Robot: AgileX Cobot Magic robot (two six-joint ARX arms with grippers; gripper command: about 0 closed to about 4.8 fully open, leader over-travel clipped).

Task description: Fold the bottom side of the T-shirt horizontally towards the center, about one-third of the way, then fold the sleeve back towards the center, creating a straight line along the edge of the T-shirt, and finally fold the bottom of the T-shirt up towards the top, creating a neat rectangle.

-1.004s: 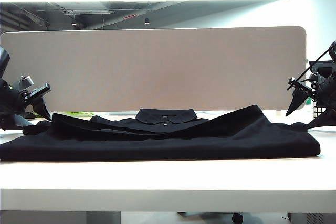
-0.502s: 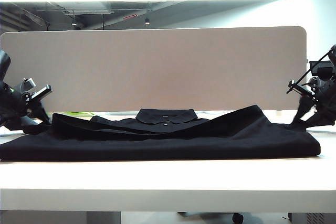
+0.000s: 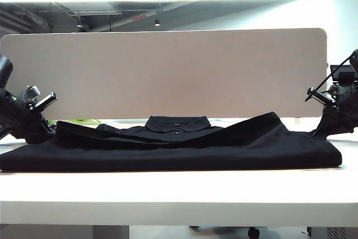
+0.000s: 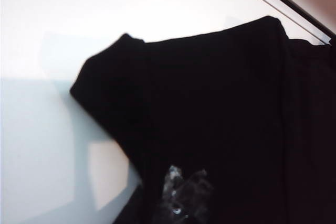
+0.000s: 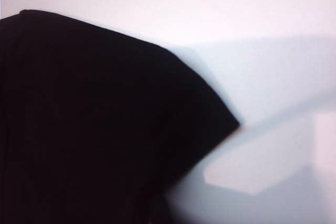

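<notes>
The black T-shirt (image 3: 179,149) lies spread across the white table (image 3: 179,194). Its collar (image 3: 177,122) is at the far side and the bottom of the T-shirt (image 3: 168,167) runs along the near edge. My left gripper (image 3: 40,132) sits at the shirt's left end, shut on the sleeve cloth. In the left wrist view the fingers (image 4: 181,200) show only as a faint glint in the black fabric (image 4: 220,103). My right gripper (image 3: 325,129) is shut on the shirt's right end. In the right wrist view the sleeve (image 5: 94,119) hides the jaws.
A beige partition (image 3: 168,71) stands behind the table. A green object (image 3: 84,120) peeks out behind the shirt at the far left. Equipment (image 3: 338,117) sits at the far right by the right arm. Bare white tabletop (image 4: 63,24) surrounds both sleeve ends.
Both grippers went from open to shut, their fingers closing down onto the left and right ends of the shirt. The arms hardly moved and the shirt lies as before.
</notes>
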